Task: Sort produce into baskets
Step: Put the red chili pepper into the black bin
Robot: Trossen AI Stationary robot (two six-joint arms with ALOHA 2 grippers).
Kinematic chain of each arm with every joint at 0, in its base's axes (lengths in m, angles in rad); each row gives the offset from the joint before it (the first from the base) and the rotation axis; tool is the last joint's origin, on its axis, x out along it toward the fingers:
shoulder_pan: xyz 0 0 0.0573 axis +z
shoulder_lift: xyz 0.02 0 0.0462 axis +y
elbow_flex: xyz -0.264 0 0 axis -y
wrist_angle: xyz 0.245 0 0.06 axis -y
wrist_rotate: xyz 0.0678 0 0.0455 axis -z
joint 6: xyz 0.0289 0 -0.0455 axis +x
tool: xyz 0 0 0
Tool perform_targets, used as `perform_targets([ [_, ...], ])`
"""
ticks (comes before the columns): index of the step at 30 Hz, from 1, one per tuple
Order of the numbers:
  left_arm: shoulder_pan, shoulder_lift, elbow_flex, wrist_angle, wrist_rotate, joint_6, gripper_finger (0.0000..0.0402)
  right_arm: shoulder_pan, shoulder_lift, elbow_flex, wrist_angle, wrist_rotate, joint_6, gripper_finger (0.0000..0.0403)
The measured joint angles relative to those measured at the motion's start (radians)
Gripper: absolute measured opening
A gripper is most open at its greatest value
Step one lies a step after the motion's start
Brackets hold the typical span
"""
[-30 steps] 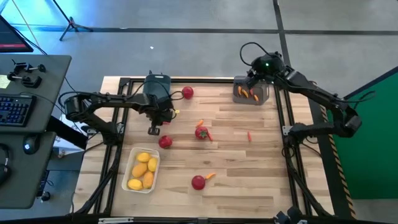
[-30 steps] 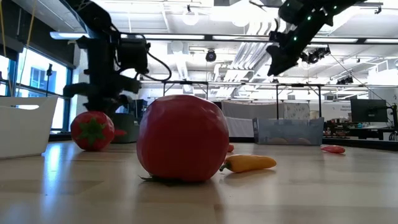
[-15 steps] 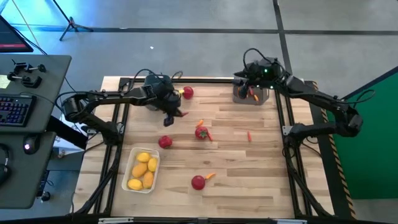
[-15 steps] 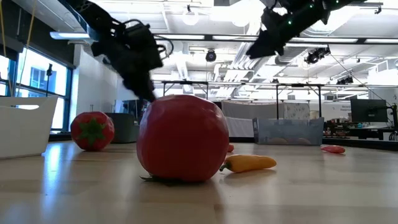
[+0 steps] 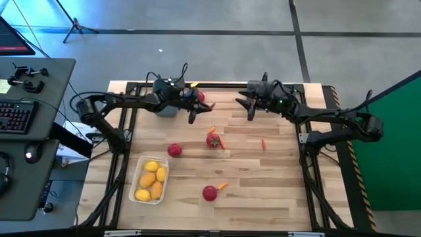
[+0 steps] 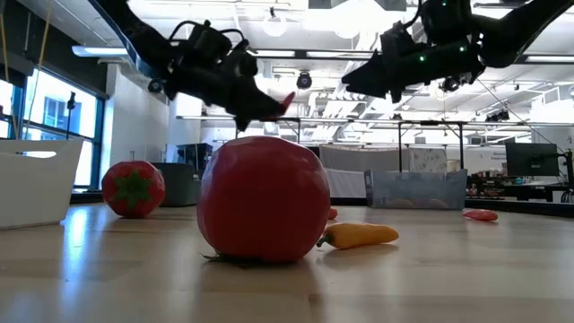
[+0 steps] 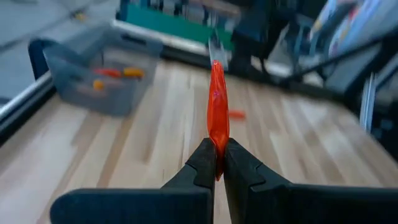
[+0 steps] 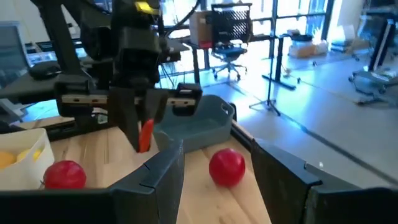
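Left wrist view: my left gripper (image 7: 216, 163) pinches a red pepper (image 7: 217, 115) aloft, aimed toward the right gripper, probably for a handover; right gripper (image 5: 247, 106) hangs parted, empty, facing mid-table.

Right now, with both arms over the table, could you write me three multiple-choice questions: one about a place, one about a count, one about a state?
1. Where are the yellow lemon-shaped pieces?
A. in the white shallow tray
B. in the translucent grey bin
C. loose on the table

2. How many round red tomato pieces show in the high view?
A. two
B. four
C. six

3. What is the left gripper doing?
A. open, empty
B. shut on a thin red pepper piece
C. shut on a tomato

Answers:
1 A: the yellow lemon-shaped pieces lie inside the white shallow tray.
2 B: four round red tomato pieces show.
3 B: the left gripper pinches the thin red pepper piece.
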Motion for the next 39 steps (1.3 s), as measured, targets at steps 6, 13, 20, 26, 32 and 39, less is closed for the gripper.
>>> perform_targets([
  [6, 0.0, 0.106, 0.0, 0.285, 0.022, -0.172, 0.0, 0.021, 0.0, -0.002, 0.027, 0.013, 0.048, 0.0177],
  [13, -0.006, 0.124, 0.0, 0.403, 0.016, -0.21, 0.0, 0.075, 0.0, -0.002, 0.087, 0.083, 0.064, 0.0178],
  [20, -0.015, 0.124, 0.022, 0.418, -0.002, -0.247, 0.0, 0.128, 0.0, -0.002, 0.115, 0.133, 0.064, 0.0209],
  [26, -0.015, 0.124, 0.042, 0.419, -0.003, -0.231, 0.0001, 0.156, 0.0, 0.014, 0.119, 0.172, 0.094, 0.0237],
  [32, -0.015, 0.124, 0.042, 0.418, -0.004, -0.214, 0.0001, 0.171, 0.0, 0.025, 0.128, 0.171, 0.087, 0.024],
  [39, -0.031, 0.124, 0.065, 0.397, -0.004, -0.223, 0.0001, 0.17, 0.0, 0.025, 0.146, 0.152, 0.086, 0.024],
])
